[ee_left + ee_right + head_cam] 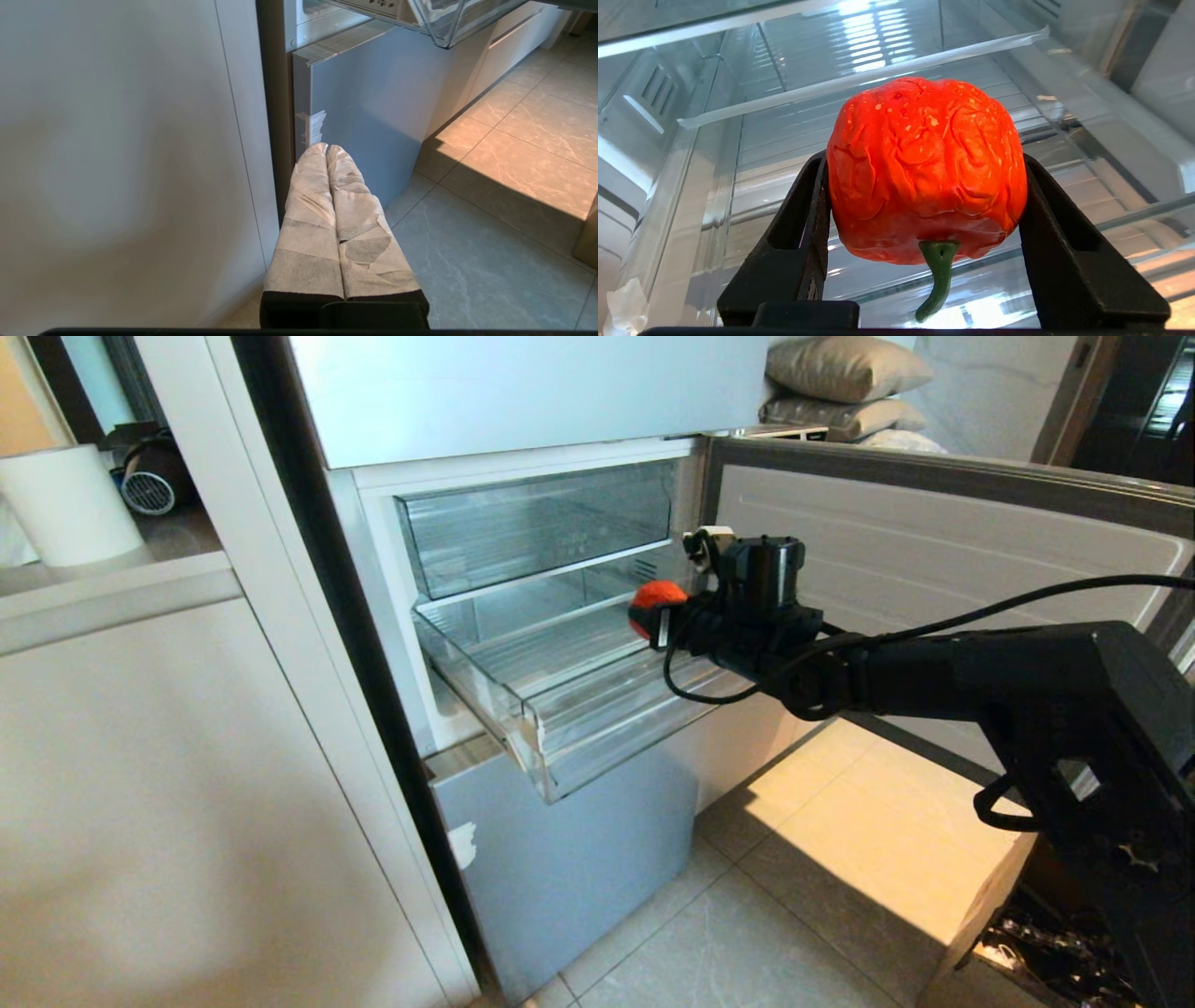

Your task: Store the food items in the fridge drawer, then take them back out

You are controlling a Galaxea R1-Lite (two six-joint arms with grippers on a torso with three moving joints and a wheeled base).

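A wrinkled red food item (652, 599) with a green stem, shaped like a bell pepper, hangs over the pulled-out clear fridge drawer (597, 747). My right gripper (659, 616) is shut on it, reaching in from the right. In the right wrist view the food item (924, 168) fills the gap of the right gripper (924, 161), both black fingers (810, 224) pressing its sides, with the drawer's ribbed floor (775, 154) beyond it. My left gripper (326, 148), wrapped in white tape, is shut on nothing and parked low beside the fridge's lower panel (373, 102).
Another clear bin (532, 523) sits above the drawer. The fridge door (934, 551) stands open on the right, behind my right arm. A beige cabinet (168, 803) flanks the fridge on the left. Grey floor tiles (747, 933) lie below.
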